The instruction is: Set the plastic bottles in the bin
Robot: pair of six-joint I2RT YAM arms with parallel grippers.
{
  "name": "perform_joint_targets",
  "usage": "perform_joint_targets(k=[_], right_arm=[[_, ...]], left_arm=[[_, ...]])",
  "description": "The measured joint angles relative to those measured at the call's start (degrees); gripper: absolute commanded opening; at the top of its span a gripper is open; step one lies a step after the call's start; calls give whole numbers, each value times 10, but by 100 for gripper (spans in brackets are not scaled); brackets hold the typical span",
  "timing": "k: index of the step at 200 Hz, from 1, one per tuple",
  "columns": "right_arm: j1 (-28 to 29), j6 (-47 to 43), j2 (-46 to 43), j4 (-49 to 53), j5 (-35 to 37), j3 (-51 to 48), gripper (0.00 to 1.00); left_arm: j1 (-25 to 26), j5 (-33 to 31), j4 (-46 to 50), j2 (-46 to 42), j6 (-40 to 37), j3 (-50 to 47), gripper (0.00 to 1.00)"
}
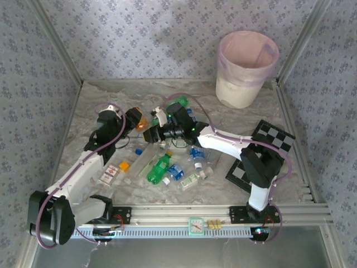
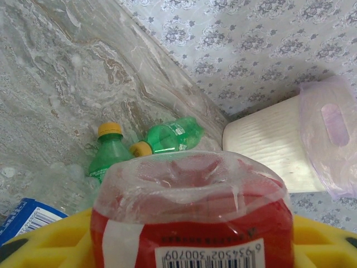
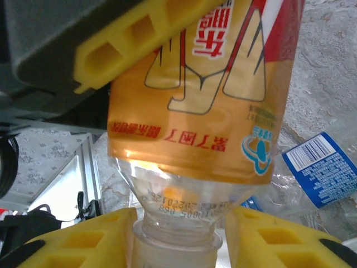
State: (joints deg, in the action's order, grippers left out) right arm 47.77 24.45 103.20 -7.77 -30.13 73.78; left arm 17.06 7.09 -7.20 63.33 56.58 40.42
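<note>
My left gripper holds one clear bottle with an orange-and-red label [image 1: 143, 124] above the table's middle left. My left gripper [image 1: 136, 118] is shut on its body; in the left wrist view the bottle's base [image 2: 189, 206] sits between the yellow fingers [image 2: 50, 245]. My right gripper [image 3: 178, 248] is closing on the bottle's clear neck, below the label [image 3: 206, 111]. More bottles lie on the table: a green one [image 1: 159, 167], a blue-labelled one [image 1: 175, 172] and two green ones with yellow caps [image 2: 110, 151] [image 2: 173, 137]. The cream bin [image 1: 237, 89] with its pink liner stands at the far right.
A red-and-white packet [image 1: 110, 174] and a small orange piece [image 1: 124, 166] lie near the left arm. A checkerboard [image 1: 262, 151] lies under the right arm. Patterned walls close the back and sides. A metal rail [image 1: 184, 215] runs along the near edge.
</note>
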Motion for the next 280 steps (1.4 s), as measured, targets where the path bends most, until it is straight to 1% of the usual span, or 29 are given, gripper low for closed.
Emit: perform_joint_targets(k=[27,41,58,63,75,86,100,119,143,163,182,205,234,254,280], right_arm=[[0,0,0,0,-3,0,36],[0,2,0,0,-3,0,30],[0,2,0,0,-4,0,29],[0,2,0,0,-4,0,29],[0,2,0,0,-4,0,29],[0,2,0,0,-5,0,29],[-1,1,0,0,-7,0,29],[-7,0,0,0,-7,0,29],[-26,-5,-3,8,-6,0,29],[-48,-21,-16,33,6,0,27],[-71,-44,-39,66,25,0,27],[-107,-74,-76,117,56,5,27],[-169,-109,-127,176,105,33,27],[-213,-130,-152,219,150,71,27],[-263,-147,-163,268,207,132,26]], left_arm=[[0,0,-1,0,0,-1,61],[0,-2,-2,-1,0,-1,63],[0,-3,-1,-3,0,-1,66],[0,-3,-2,-3,0,-1,69],[0,-3,-1,-3,-2,-1,83],[0,-2,-1,-3,0,-1,93],[-2,-2,3,-7,-7,-1,100],[-17,-5,24,-21,-20,1,100],[-58,-20,49,-51,-37,13,100],[-87,-40,63,-76,-50,25,100],[-100,-65,79,-93,-54,26,100],[-109,-81,86,-93,-45,16,100],[-111,-70,76,-69,-15,-25,100],[-111,-41,71,-28,-3,-42,100],[-109,5,73,21,-15,-35,100]])
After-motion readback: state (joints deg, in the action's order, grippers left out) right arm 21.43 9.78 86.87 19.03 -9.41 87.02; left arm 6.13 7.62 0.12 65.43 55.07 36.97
